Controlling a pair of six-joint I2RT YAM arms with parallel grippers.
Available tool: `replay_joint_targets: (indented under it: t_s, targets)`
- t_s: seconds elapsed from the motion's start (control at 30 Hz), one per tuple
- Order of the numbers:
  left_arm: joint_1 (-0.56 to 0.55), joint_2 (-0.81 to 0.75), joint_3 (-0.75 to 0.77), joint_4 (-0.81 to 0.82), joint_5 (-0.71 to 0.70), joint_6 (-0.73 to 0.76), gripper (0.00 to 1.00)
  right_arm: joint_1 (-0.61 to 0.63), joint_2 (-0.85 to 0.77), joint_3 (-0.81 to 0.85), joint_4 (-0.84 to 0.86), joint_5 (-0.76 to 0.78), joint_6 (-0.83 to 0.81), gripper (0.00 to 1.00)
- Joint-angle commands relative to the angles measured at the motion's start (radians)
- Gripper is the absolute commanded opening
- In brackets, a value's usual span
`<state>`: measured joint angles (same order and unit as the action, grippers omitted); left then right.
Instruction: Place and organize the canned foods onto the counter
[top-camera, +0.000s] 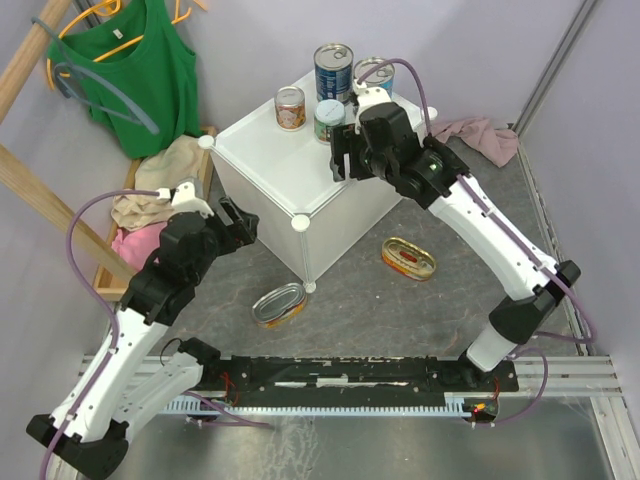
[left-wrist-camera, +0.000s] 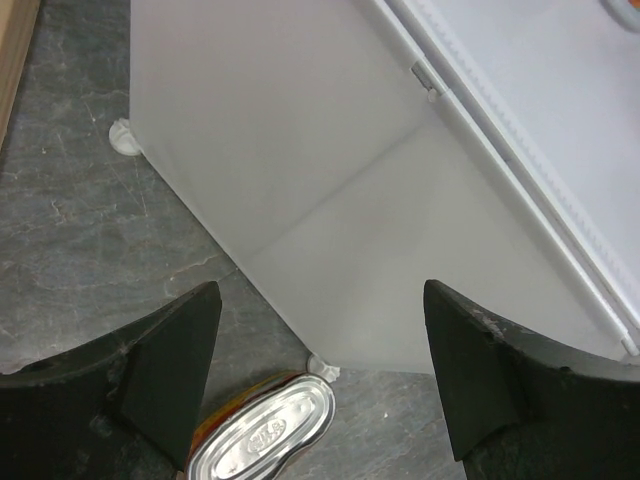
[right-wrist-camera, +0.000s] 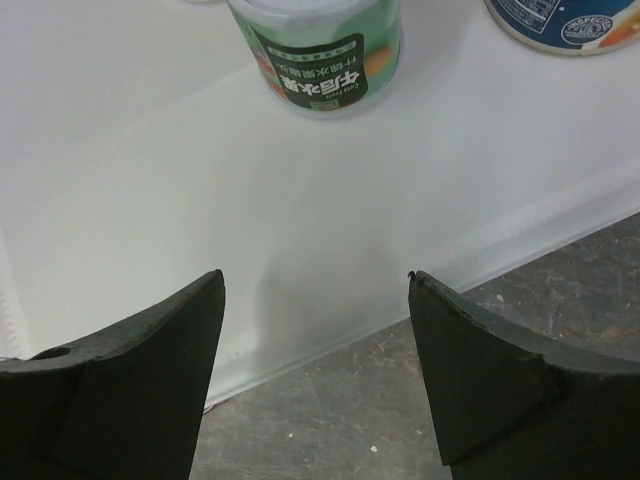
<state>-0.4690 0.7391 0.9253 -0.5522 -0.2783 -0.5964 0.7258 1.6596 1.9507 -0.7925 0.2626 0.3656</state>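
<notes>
1. Spread wide and empty, the right pincer hovers over the top of the counter, at the rim that faces the right edge of the bench.
2. The green-white can stands upright on the counter top just beyond this pincer's fingertips. It is in line with the gap between them and touches neither.
3. One tall blue can stands at the counter's far corner, toward the bench's far edge. The second tall blue can stands just beside it, partly hidden behind the right arm.
4. The orange-red can stands upright on the counter top near the green-white can, on the side toward the bench's left edge and apart from it.
5. The left pincer is also spread and holds nothing. It hangs beside the counter wall that faces the bench's left edge.
6. One oval tin lies on the bench at the counter's near corner connector with its silvery lid showing. In the left wrist view it lies below the left pincer, closer to the left finger and not touched.
7. The other oval tin lies on the bench between the counter and the bench's right edge, beneath the right arm's span and well apart from both pincers.
</notes>
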Motion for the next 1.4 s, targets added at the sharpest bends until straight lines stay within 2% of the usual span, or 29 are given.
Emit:
replay_joint_targets:
  t_s: [0.0,0.2,0.4,0.67,0.9,1.37]
  targets:
    - [-0.010,-0.014,-0.019,0.008,0.016,-0.058,0.87,0.013,-0.122,-0.078,0.072,0.016,-0.011,0.81]
    - [-0.038,-0.005,-0.048,-0.002,0.016,-0.073,0.87,0.025,-0.256,-0.215,0.057,0.057,-0.019,0.81]
    - [-0.116,0.029,-0.065,-0.047,-0.022,-0.080,0.87,0.026,-0.391,-0.368,0.028,0.123,-0.015,0.82]
    - [-0.183,0.060,-0.101,-0.102,-0.037,-0.088,0.87,0.026,-0.481,-0.554,-0.029,0.206,-0.021,0.85]
    - [-0.183,0.007,-0.144,-0.102,-0.028,-0.098,0.88,0.021,-0.446,-0.660,-0.068,0.219,-0.065,1.00]
    - [-0.183,-0.032,-0.149,-0.042,-0.001,-0.117,0.88,-0.092,-0.283,-0.756,-0.048,-0.010,-0.248,1.00]
